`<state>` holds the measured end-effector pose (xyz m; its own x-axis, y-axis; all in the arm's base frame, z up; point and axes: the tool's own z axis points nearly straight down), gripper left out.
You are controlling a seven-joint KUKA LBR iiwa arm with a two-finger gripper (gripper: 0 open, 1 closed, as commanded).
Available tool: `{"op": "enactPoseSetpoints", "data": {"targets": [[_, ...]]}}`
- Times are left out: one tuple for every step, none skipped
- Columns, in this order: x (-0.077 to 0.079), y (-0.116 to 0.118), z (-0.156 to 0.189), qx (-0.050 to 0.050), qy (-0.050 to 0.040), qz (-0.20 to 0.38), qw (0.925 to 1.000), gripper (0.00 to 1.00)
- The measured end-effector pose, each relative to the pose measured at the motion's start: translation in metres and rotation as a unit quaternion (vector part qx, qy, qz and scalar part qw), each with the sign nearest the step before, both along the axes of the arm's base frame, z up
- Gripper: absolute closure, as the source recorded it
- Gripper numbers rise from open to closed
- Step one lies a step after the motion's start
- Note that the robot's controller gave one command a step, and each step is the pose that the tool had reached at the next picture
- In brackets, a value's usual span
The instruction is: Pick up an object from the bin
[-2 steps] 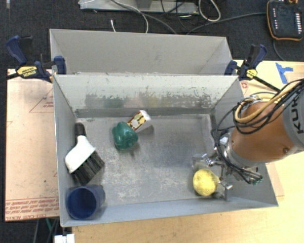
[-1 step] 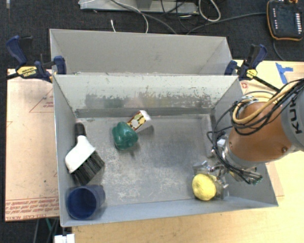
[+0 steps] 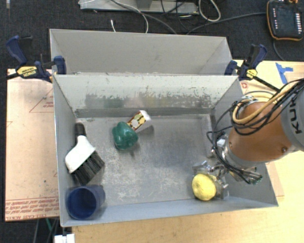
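Camera view. Your gripper (image 3: 216, 174) sits low in the near right corner of the bin (image 3: 162, 172), under the orange wrist cover (image 3: 258, 135). The yellow lemon-shaped object (image 3: 203, 188) lies on the floor by the near wall, right against the gripper's tip on its near-left side. You cannot tell whether it is inside the jaws, nor whether they are released or clenched. Well apart, at left: green lump (image 3: 124, 135), small printed box (image 3: 139, 120), black brush (image 3: 85, 162), blue cup (image 3: 82, 202).
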<state>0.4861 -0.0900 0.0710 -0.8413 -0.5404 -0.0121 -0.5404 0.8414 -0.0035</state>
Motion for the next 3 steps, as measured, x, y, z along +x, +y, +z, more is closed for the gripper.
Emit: {"op": "enactPoseSetpoints", "data": {"targets": [[0.0,0.001,0.001,0.0,0.0004,0.0,1.0,1.0],[-0.001,0.001,0.007,0.001,0.0012,0.0,1.0,1.0],[0.0,0.002,0.014,0.001,0.0005,0.0,1.0,1.0]]}}
